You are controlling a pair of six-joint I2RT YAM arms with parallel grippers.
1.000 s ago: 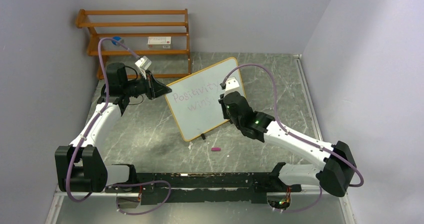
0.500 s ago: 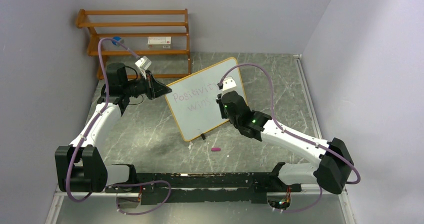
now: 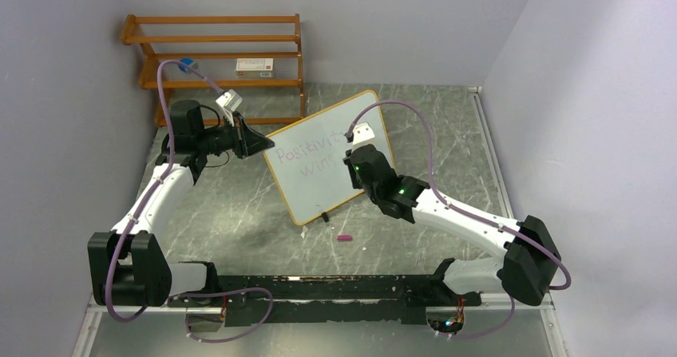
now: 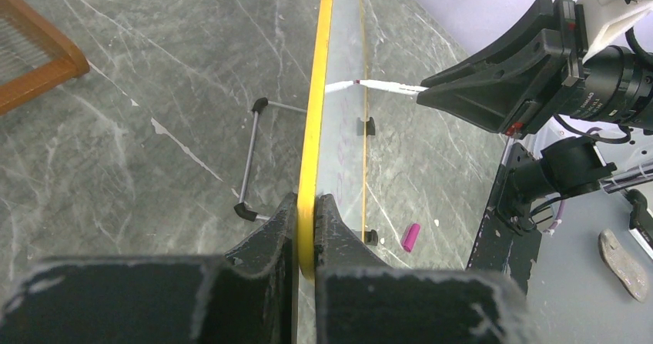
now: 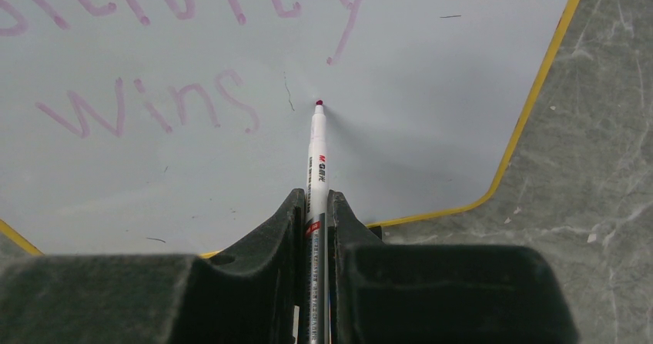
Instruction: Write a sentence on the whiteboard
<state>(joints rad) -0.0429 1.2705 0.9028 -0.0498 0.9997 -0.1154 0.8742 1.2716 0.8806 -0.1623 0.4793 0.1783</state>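
Left fingers (image 4: 266, 240) clamped tight, right fingers (image 5: 281, 232) pinched closed, reaching forward

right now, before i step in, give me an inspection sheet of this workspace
Surface: grey marbled table, no spill seen.
Job's things: whiteboard standing on its feet; sentence reads "Positivity wins" in purple.
Clutter: pink cap loose on the table in front of the board.
Grippers: left gripper shut on the whiteboard's yellow edge; right gripper shut on a marker, tip at the board just right of "wins".
Cables: purple cables loop above both arms, no snag seen.
Surroundings: wooden rack at back left, plain walls.
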